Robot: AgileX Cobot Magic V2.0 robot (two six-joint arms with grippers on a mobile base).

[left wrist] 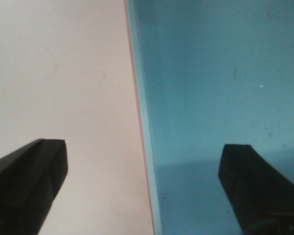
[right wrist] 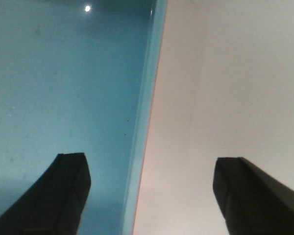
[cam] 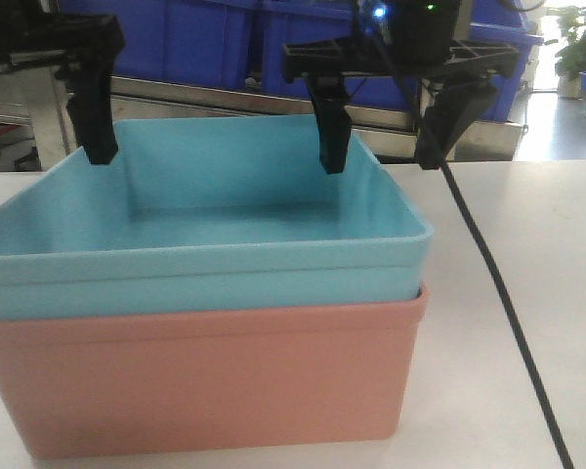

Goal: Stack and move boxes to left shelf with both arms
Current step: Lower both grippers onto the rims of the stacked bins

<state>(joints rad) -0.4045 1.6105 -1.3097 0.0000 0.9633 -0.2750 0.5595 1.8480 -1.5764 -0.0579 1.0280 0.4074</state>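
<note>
Closest to the wrist lenses, black fingers [left wrist: 29, 171] of the left gripper [left wrist: 144, 188], spread wide astride the left wall of the light sky-blue bin [cam: 205, 254], one inside, one over the white table [cam: 537, 234], clamping nothing. Same at the right gripper [cam: 386, 147]: wide apart astride the right wall, holding nothing. Blue bin nested inside the salmon-pink bin [cam: 205, 381], both resting on the table. Behind, dark-blue crates [cam: 205, 39].

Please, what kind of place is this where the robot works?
Probably a warehouse or factory floor. Big dark-blue crates and a steel rail stand behind the white table, where a blue bin sits nested in a pink bin.
</note>
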